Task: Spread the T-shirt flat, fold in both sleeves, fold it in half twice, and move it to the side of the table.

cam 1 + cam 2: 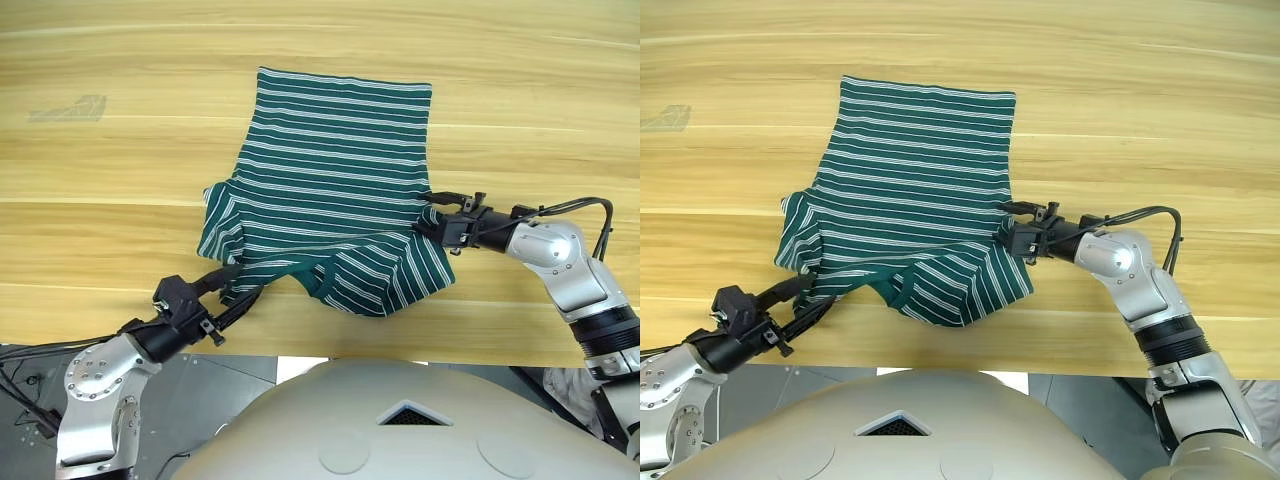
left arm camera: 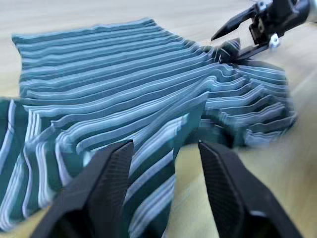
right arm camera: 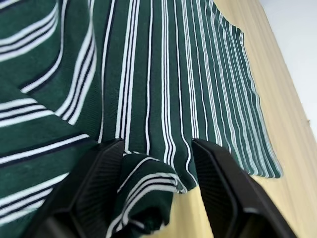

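Wooden table, T-shirt fold apparently inside right end effector

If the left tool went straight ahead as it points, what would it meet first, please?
Most likely the green white-striped T-shirt: its rumpled near edge lies directly ahead of the open left tool.

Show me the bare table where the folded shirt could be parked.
Free: the table left of the T-shirt, the strip beyond its far hem, and the stretch right of it, beyond the right tool. Crowded: the near edge, where the left tool and bunched fabric sit.
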Controlling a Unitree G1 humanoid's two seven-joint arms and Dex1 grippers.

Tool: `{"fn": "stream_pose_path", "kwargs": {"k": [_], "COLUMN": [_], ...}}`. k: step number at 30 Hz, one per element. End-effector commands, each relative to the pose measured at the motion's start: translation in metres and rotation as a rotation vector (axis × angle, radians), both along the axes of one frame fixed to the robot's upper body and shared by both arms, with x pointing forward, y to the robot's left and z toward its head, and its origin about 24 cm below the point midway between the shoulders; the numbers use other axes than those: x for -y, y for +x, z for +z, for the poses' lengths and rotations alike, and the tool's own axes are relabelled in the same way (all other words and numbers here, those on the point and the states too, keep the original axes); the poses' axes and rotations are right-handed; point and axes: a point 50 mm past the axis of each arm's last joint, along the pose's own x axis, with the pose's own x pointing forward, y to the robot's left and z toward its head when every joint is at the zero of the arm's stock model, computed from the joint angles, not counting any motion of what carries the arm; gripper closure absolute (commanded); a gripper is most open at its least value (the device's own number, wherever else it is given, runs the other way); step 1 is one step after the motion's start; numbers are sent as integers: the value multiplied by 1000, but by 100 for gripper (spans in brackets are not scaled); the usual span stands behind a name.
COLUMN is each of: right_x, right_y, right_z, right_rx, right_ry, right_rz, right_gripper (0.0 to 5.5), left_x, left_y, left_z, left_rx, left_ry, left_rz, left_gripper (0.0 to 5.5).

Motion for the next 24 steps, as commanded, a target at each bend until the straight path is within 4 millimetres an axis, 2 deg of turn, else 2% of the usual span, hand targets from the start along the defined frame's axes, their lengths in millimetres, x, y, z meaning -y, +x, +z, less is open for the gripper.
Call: {"fn": "stream_pose_path", "kwargs": {"k": [1,5,8,11,14,16,18,22,24], "right_x": [5,9,6,1,0,0,1,3,2], "right_y": [-8,-11,-20,-31,-34,-35,-35,-28,-34], "right_z": [-7,-7,-1,13,21,23,23,24,25], "right_rx": [-107,-114,-175,-270,-297,-296,-292,-251,-287], "right_ry": [41,46,113,220,248,247,241,218,222], "right_rz": [-21,-19,13,83,115,120,120,92,121], "right_gripper": [293,293,293,293,293,293,293,293,293], "left_x": [-13,-28,-35,-35,-34,-28,-23,-21,-25], "left_y": [17,10,19,41,55,67,77,85,88], "left_z": [43,53,56,29,1,-7,-11,-23,-26], "left_rx": [174,191,227,215,239,316,370,426,437], "left_ry": [-118,-10,25,256,643,792,847,961,997], "left_rz": [11,-23,23,92,50,5,-16,-81,-92], "left_gripper": [243,162,111,70,20,14,14,14,14]}}
